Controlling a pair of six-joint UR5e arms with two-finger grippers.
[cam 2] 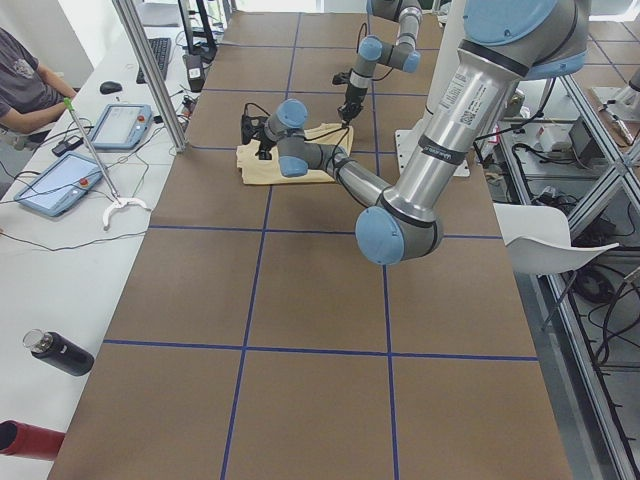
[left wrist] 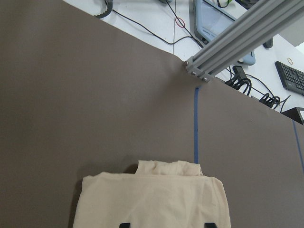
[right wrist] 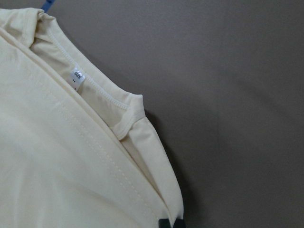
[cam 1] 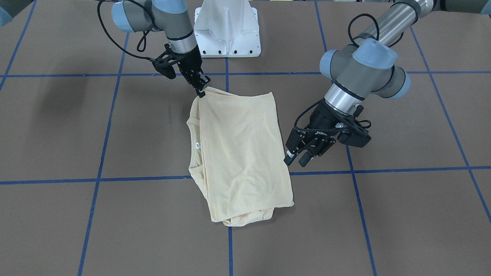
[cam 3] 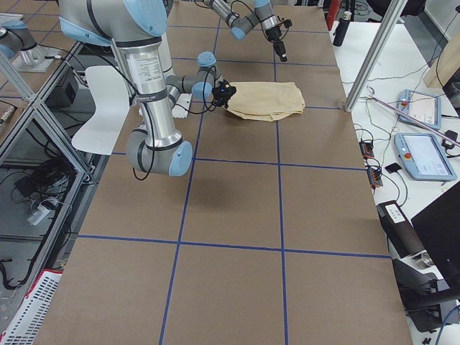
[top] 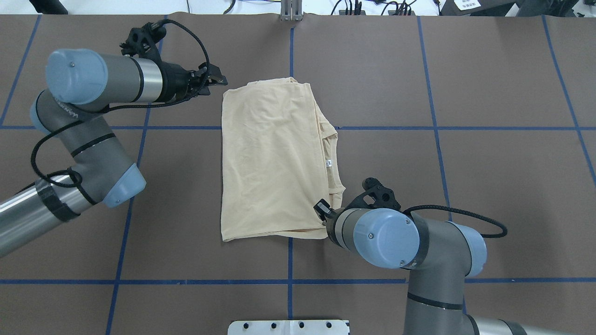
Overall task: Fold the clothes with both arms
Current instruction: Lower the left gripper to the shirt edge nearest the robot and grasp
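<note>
Right pincer (cam 1: pixel 200 91) is pressed together on the shirt (cam 1: pixel 241 153), pinching the collar-side corner nearest the robot base (cam 1: pixel 226 30). Left pincer (cam 1: pixel 295 161) is spread, just beside the shirt's opposite long edge, gripping nothing. The shirt lies mid-desk, folded into a rough rectangle, plain side up, print not visible. Its ribbed collar (right wrist: pixel 107 99) and small white label (right wrist: pixel 77 76) show along the right-arm side. Desk (cam 1: pixel 402 214) is brown with a blue tape grid (cam 1: pixel 383 169).

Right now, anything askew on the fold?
Slightly. A bunched layer pokes out past the shirt's far edge, and the collar side isn't flush. The right gripper pinches a near corner; the left gripper is open alongside.
</note>
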